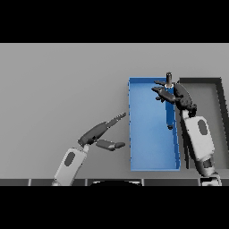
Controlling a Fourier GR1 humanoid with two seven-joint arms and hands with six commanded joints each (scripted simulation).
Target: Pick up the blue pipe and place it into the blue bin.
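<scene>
Right hand is over the far right corner of the blue bin, fingers spread leftward across the bin's right wall. A long blue pipe runs down along the bin's right wall from the bin's far edge; only its ends read dark here. Fingers look curled around its blue body, near the far end, so I'd call it a grip on the pipe, though the contact itself is partly hidden by the hand. Pipe is above the bin's right side, not lying on the bin floor. The small dark spot by the bin's right wall lower down is the near end of the pipe. Right arm comes in from the lower right, forearm running along the gap between the blue bin and a dark grey bin just beside it on the right; the two bins are side by side, touching or nearly so. Left hand is on the grey table, left of the blue bin, well apart from the pipe, fingers straight and pointing toward the bin, thumb out, holding nothing.
</scene>
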